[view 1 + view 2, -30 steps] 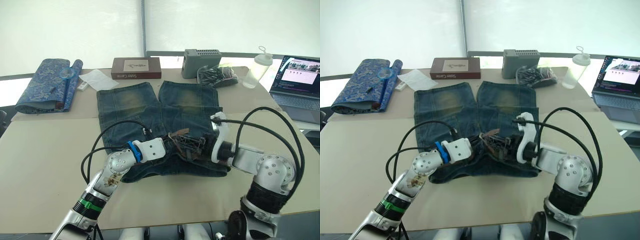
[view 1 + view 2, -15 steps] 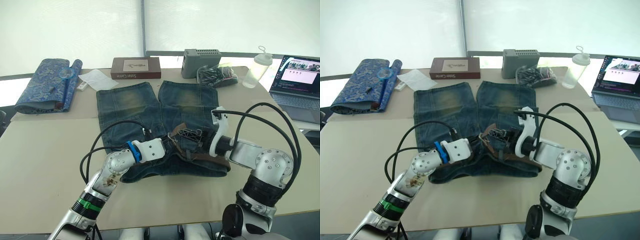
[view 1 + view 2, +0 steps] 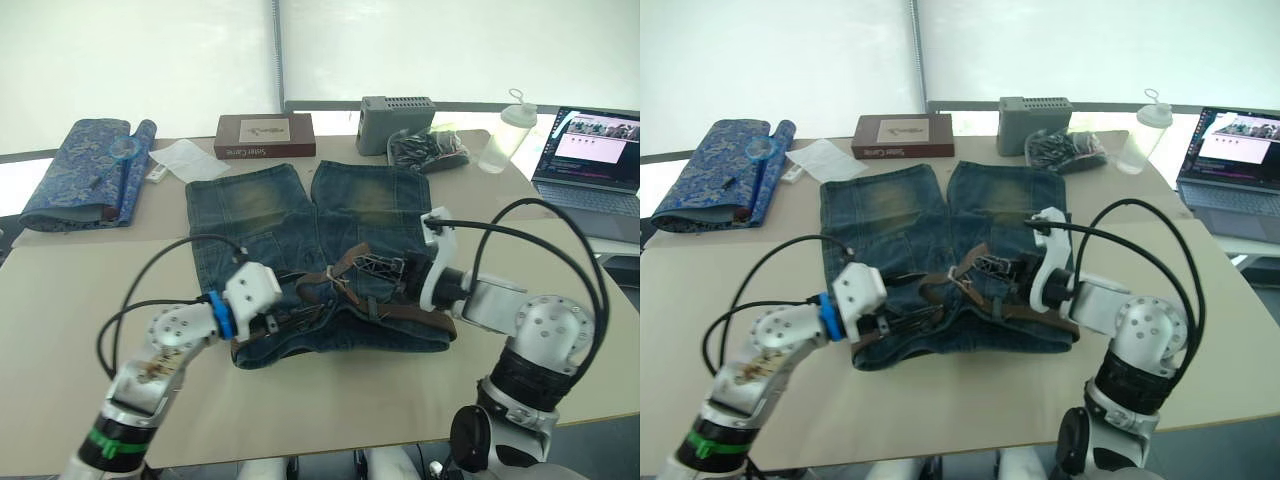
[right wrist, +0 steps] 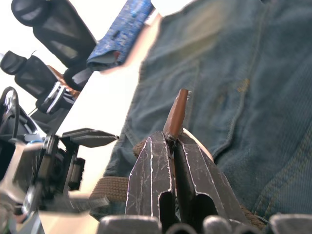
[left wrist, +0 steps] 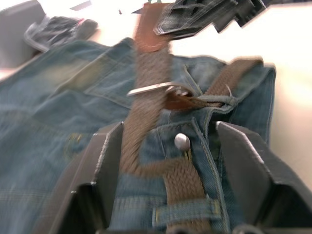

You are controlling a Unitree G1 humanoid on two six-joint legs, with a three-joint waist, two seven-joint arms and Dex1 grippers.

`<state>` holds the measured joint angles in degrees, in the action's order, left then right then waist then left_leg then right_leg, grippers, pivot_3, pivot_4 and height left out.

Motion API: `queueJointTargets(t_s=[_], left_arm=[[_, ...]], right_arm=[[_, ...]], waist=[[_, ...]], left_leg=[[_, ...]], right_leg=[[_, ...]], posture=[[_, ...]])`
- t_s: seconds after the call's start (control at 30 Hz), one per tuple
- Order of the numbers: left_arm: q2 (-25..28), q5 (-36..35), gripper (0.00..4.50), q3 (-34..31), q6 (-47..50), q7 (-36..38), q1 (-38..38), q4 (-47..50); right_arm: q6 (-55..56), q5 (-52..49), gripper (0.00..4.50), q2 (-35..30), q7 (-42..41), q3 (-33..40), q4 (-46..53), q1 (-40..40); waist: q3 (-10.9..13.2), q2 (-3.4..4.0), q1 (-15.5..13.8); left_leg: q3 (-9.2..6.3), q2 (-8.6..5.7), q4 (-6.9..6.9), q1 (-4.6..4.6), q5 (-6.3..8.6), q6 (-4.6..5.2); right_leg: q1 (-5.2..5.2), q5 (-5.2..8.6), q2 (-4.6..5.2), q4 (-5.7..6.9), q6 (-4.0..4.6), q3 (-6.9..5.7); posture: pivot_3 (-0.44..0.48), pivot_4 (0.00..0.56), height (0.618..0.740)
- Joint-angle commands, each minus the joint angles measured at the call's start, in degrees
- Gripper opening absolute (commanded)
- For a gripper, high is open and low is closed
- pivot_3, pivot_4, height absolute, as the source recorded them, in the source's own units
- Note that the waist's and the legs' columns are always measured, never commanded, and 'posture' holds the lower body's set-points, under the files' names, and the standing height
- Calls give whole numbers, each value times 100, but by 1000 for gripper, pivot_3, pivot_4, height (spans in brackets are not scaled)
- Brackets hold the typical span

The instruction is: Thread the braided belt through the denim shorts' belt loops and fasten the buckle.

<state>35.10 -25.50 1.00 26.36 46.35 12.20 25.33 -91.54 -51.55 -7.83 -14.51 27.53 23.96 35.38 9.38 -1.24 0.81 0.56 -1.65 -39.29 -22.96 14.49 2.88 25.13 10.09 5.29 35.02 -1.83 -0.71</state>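
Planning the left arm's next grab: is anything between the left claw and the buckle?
Yes, the slack arch of the braided strap. The open left claw faces the buckle over the denim shorts; the right claw pinches the braided belt tip beyond it.

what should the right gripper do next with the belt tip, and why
Probably keep pulling the tip away from the buckle. The right gripper is shut on the braided belt, whose strap already runs through the frame but arches slack over the denim shorts. The left gripper is open, holding nothing.
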Motion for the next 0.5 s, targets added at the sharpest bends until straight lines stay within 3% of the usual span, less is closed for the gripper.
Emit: queueJointTargets(t_s=[0.03,0.07,0.17,0.5], left_arm=[[91,-1162,1721,-493,1042,14,414,224],[86,-1297,1451,-528,1188,-23,499,229],[-110,-1661,63,-609,1597,-333,991,101],[-410,-986,63,335,1657,-484,1822,-562]], right_arm=[[299,-544,0,-77,-235,40,425,322],[326,-589,0,-124,-249,19,445,343],[362,-676,0,-310,-262,-136,502,402],[749,-783,0,-558,-204,-767,720,74]], waist=[[0,0,-8],[1,0,-9],[0,0,-8],[1,-1,0]], left_leg=[[0,-1,0,1,0,0],[0,-2,-1,0,0,0],[0,-7,0,2,0,0],[2,-15,1,0,0,0]], right_leg=[[0,0,0,0,-1,0],[-1,1,0,1,-1,0],[-3,2,-1,-1,-3,0],[0,1,1,-1,-1,8]], posture=[[0,150,740],[0,150,740],[0,150,740],[0,150,740]])
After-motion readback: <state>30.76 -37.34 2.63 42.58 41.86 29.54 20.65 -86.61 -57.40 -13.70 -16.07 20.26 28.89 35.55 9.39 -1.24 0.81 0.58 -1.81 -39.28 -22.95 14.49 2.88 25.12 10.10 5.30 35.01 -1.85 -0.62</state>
